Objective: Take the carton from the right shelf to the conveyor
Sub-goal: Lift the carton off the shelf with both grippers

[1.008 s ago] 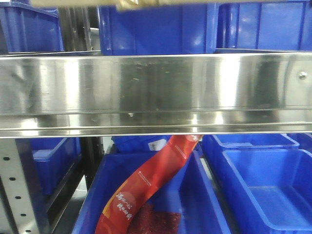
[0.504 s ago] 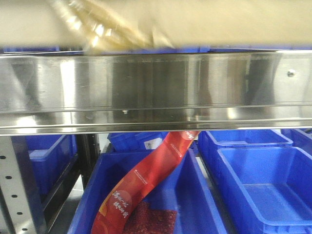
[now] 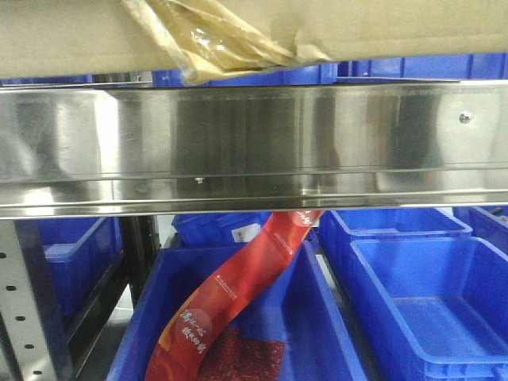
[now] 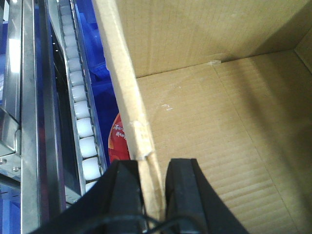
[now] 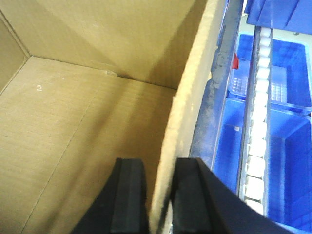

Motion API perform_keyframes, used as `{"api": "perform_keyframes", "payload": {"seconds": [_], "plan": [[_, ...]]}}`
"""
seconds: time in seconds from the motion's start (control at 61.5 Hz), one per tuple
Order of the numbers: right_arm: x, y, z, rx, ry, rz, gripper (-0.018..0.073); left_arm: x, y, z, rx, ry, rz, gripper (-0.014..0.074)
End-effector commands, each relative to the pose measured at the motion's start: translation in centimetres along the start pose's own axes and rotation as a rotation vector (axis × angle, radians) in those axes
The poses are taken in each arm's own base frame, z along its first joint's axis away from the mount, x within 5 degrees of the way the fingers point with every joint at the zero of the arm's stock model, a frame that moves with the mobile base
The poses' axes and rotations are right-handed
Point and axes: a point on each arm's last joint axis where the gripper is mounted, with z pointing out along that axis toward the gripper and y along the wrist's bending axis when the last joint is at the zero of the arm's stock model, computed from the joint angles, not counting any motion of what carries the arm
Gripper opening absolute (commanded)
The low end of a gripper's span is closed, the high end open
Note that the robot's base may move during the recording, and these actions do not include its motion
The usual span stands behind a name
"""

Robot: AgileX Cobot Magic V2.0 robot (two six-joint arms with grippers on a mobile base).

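The carton (image 3: 397,28) now fills a wide, sharp band across the top of the front view. A second ago only a sliver of it showed there, and half a second ago it was a blur. The whole scene has also slid a little leftward since then. The carton is held open-topped between both arms. The left gripper (image 4: 152,195) is clamped over its left wall, one finger inside and one outside. The right gripper (image 5: 161,200) pinches the right wall the same way.

Just under the carton in the front view, the steel shelf rail (image 3: 254,151) runs across the full width. A roller track (image 4: 80,117) lies close beside the left wall, and another roller track (image 5: 258,122) runs near the right wall. Below the rail sit blue bins. The middle bin (image 3: 317,317) holds a long red pouch (image 3: 238,302) that leans up toward the rail. The right bin (image 3: 429,317) stands just beside it. Crumpled yellowish tape (image 3: 214,44) hangs off the carton's lower edge. A small screw (image 3: 464,117) marks the rail's right end.
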Motion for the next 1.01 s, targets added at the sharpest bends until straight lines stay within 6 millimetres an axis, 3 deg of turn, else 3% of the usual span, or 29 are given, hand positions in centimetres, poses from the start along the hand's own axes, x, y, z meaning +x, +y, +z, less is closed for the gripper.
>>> {"api": "perform_keyframes", "payload": {"seconds": [0.0, 0.992], "plan": [[-0.5, 0.43, -0.68, -0.028, -0.072, -0.014, -0.0067, -0.12, -0.4, -0.63, 0.044, -0.034, 0.007, -0.0018], [-0.67, 0.42, -0.69, -0.027, -0.092, -0.013, -0.0067, -0.46, -0.53, -0.65, 0.059, -0.072, 0.006, -0.0018]]}}
